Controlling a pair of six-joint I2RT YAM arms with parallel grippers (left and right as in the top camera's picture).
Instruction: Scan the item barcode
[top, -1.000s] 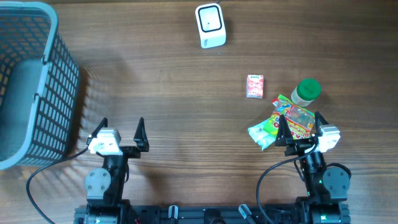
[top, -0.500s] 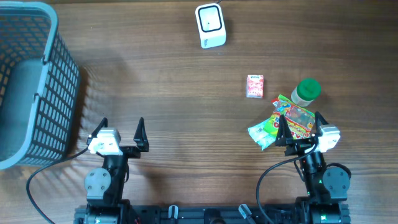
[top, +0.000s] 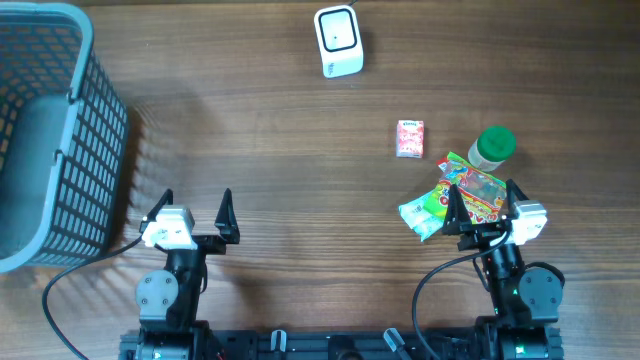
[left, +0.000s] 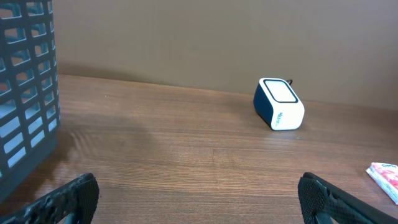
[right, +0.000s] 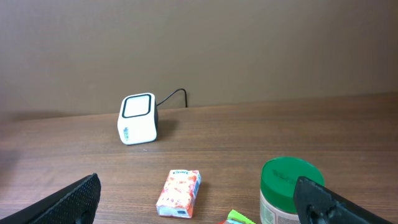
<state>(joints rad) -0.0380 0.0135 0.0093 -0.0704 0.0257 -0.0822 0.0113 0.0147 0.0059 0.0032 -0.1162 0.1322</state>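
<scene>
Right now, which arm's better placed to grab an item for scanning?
Right. The open right hand sits at the colourful plastic snack packets, with the pink packet and green-lidded jar beyond. The open left hand is beside the grey mesh basket, far from every item.

Scanner (top: 338, 40) behind packet (top: 410, 138) (basket (top: 100, 130) far left).

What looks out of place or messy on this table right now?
Nothing looks spilled or damaged. Only the colourful snack packets lie in a loose overlapping heap beside the green-lidded jar; the scanner stands upright.
</scene>
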